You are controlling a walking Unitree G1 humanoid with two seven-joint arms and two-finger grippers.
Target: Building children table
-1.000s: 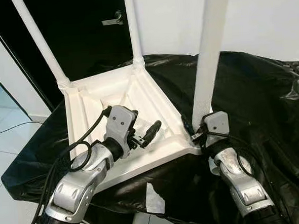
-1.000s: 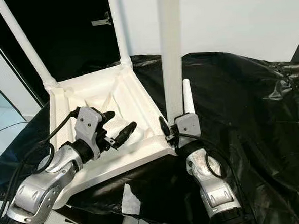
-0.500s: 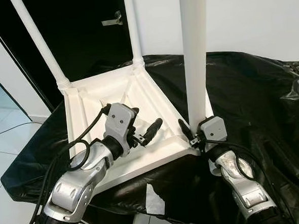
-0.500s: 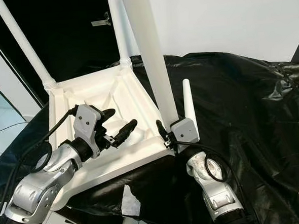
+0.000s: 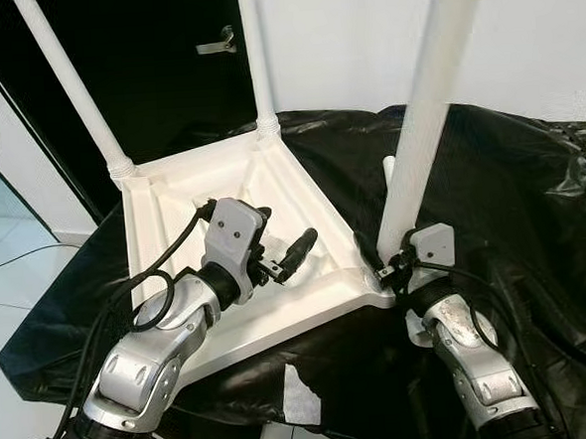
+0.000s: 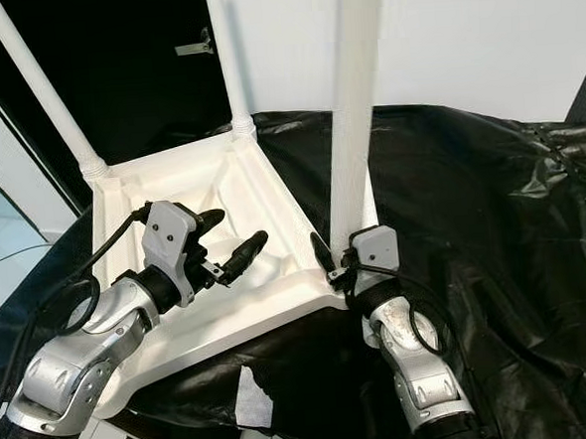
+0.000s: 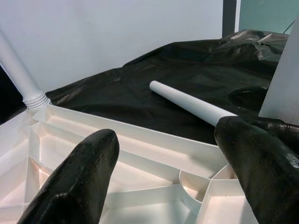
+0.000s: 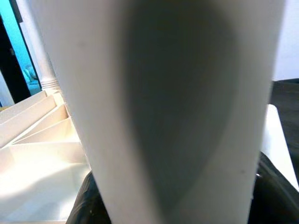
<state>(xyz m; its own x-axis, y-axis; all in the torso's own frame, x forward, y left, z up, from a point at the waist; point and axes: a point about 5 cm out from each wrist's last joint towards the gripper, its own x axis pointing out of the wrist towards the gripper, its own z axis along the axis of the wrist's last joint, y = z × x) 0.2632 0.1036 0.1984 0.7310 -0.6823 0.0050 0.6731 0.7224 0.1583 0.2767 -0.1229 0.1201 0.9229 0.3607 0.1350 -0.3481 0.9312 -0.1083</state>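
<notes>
1. In the left eye view we see the white children's tabletop [image 5: 241, 183] lying upside down on a black plastic sheet [image 5: 509, 176], its ribbed underside up like a shallow tray. Two legs [image 5: 71, 84] already stand in its far corners. Our left end effector [image 5: 281, 260] hovers over the ribbed hollow with its fingers spread and nothing between them.
2. In the right eye view our right end effector [image 6: 340, 261] is clamped round the foot of a third leg [image 6: 352, 126] at the near corner, the leg leaning slightly.
3. In the left wrist view a loose fourth leg [image 7: 191, 105] lies on the sheet beyond the open fingers [image 7: 79, 182].
4. In the right wrist view the gripped leg [image 8: 163, 107] sits right between our fingers.
</notes>
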